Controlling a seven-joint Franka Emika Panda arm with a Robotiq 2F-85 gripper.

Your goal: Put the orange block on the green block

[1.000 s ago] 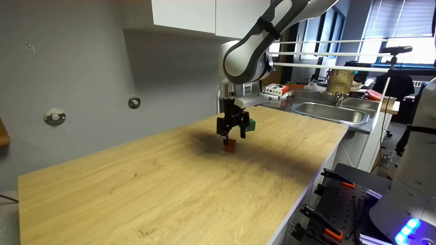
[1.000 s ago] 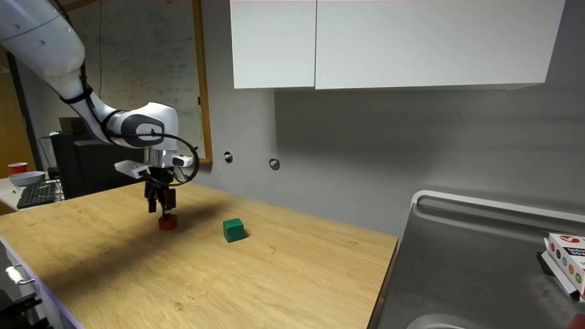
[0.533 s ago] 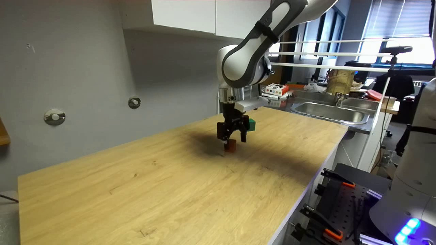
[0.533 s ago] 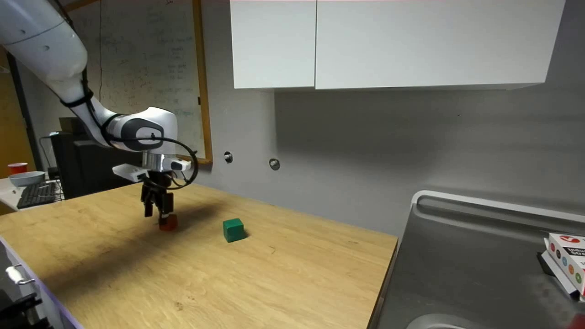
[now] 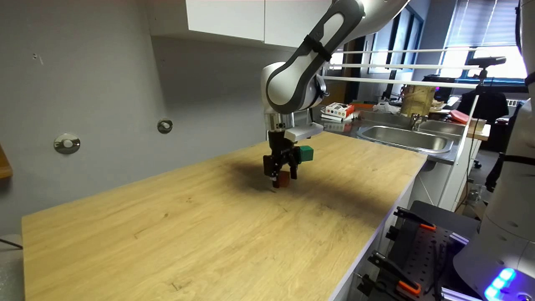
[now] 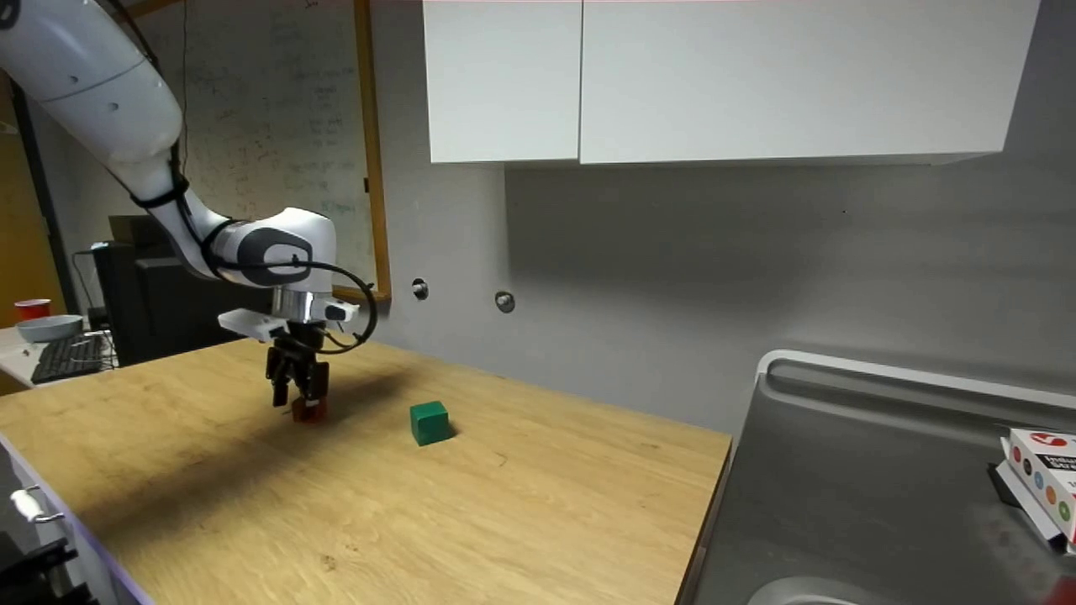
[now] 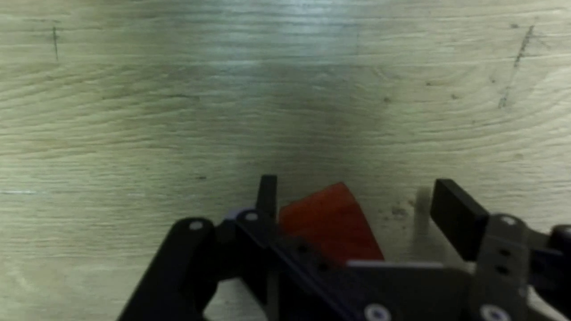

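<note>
The orange block (image 5: 284,179) sits on the wooden table. It also shows in an exterior view (image 6: 310,411), partly behind a finger. The gripper (image 5: 285,179) is open and low over the table, with its fingers on either side of the orange block. In the wrist view the open gripper (image 7: 355,189) has the orange block (image 7: 334,223) between its fingers, turned at an angle and close to the left finger; whether they touch cannot be told. A gap shows to the right finger. The green block (image 6: 429,423) rests on the table apart from the gripper; it also shows in an exterior view (image 5: 307,153).
The wooden table (image 5: 200,234) runs along a grey wall. White cabinets (image 6: 723,84) hang above. A metal sink (image 5: 405,138) and a small box (image 6: 1046,479) are beyond the table's end.
The gripper has moved down and slightly sideways, so its fingers now stand lower around the orange block. Both blocks have stayed in place.
</note>
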